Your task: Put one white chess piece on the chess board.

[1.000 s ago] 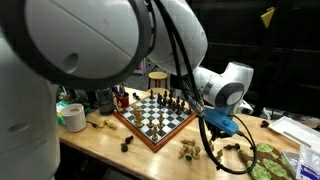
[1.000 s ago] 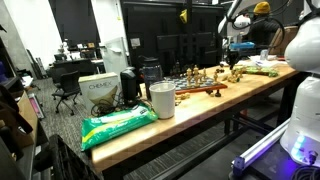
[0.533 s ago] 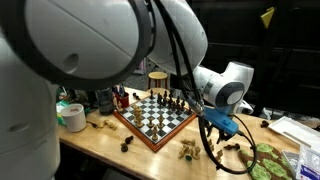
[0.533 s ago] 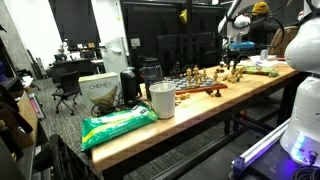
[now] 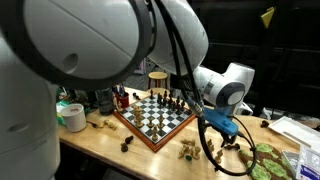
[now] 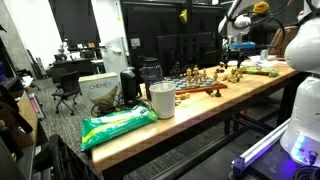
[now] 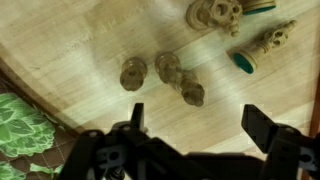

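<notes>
Chess board: flat on the wooden table, several pieces standing near its far corner. In an exterior view it appears edge-on.

Off the board, on bare table beside it: three light wooden pieces lying on their sides. A further piece with a green felt base lies near them.

Your gripper hovers above this cluster. Its fingers are spread wide with nothing between them.

Green leaf-patterned mat at the table edge.
</notes>
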Action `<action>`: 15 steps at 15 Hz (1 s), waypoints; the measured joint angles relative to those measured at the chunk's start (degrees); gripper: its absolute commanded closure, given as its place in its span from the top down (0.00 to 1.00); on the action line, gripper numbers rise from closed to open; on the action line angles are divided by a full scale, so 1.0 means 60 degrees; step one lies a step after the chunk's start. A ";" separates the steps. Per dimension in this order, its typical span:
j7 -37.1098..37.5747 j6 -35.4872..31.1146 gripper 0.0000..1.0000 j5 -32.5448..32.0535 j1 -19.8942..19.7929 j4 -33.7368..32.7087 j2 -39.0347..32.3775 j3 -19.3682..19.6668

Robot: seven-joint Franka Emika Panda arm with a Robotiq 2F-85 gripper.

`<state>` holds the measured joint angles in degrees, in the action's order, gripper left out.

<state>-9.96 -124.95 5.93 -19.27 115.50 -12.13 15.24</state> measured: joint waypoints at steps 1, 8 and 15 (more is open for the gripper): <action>0.0000 0.0040 0.87 0.0000 -0.0005 0.0000 0.0000 0.0000; 0.0000 0.0225 0.62 0.0000 -0.0010 0.0006 -0.0001 0.0000; -0.0001 0.0331 0.38 0.0000 -0.0009 0.0121 0.0000 -0.0001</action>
<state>-9.97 -122.96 5.93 -19.32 116.23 -12.14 15.23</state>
